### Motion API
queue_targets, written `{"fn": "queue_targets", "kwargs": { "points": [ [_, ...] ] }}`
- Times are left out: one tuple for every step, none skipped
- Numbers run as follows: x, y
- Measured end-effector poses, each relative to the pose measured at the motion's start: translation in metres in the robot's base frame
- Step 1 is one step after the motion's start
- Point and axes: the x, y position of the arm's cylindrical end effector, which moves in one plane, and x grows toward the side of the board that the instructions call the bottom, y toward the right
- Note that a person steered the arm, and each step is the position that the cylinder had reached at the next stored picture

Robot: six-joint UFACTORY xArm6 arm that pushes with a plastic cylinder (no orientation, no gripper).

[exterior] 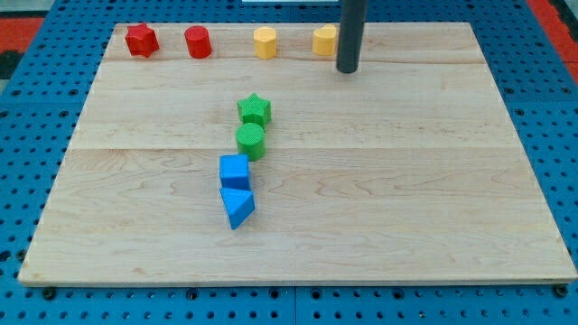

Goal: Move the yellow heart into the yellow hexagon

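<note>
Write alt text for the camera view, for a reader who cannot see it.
My tip rests at the view's top, just right of a yellow block it partly hides, with another yellow block further left. On the wooden board, a red star and red cylinder sit top left; a green star, green cylinder, blue cube and blue wedge line the middle.

I can read no writing anywhere here: no letters, numbers, labels or brand marks on the board [406, 181], on any of the blocks, on my rod, or on the blue pegboard [27, 117] around the board.
</note>
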Motion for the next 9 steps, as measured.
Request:
{"fn": "queue_targets", "kwargs": {
  "points": [
    [-0.042, 0.018],
    [-0.064, 0.014],
    [-0.084, -0.009],
    [-0.075, -0.067],
    [-0.073, -0.115],
    [-0.076, -0.075],
    [-0.077, -0.007],
    [-0.049, 0.031],
    [-0.043, -0.013]
  ]
}}
